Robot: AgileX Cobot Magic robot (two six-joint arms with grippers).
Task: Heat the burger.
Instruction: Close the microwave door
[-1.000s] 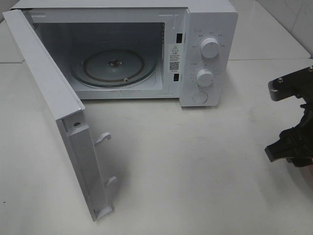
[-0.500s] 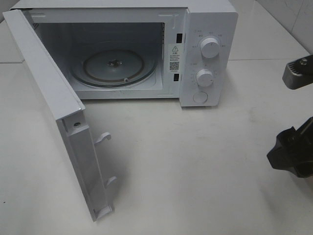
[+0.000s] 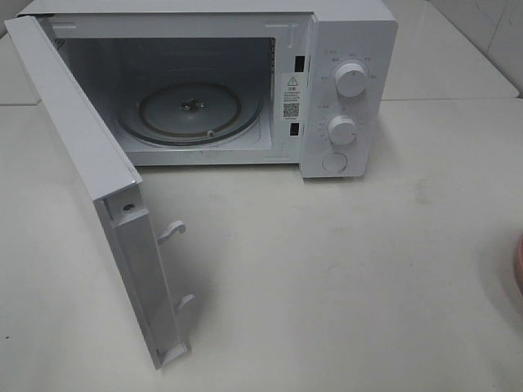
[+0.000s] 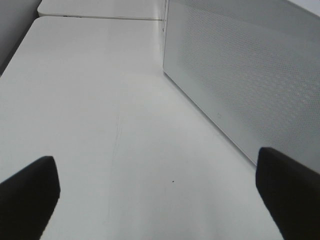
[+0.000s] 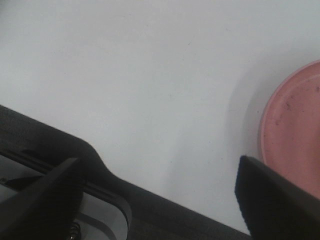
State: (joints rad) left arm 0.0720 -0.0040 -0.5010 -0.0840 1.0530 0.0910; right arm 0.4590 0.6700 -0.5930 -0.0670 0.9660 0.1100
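Note:
The burger is out of view in every frame. Neither gripper appears in the exterior high view. In the left wrist view my left gripper [image 4: 155,157] is open over the bare white table, its two dark fingertips far apart, beside the microwave's perforated door. My right gripper [image 5: 159,165] is also open, with only tabletop between its fingers. A round pink plate [image 5: 295,130] lies just beyond one finger, and the part I see is bare.
The white microwave [image 3: 347,49] stands at the back with its door [image 3: 82,163] swung wide open toward the front left. Its glass turntable [image 3: 189,110] has nothing on it. A sliver of the pink plate [image 3: 520,261] shows at the right edge.
My right arm has pulled away to the right and left the exterior high view. Its jaws were spreading as it went. The microwave and door have not moved.

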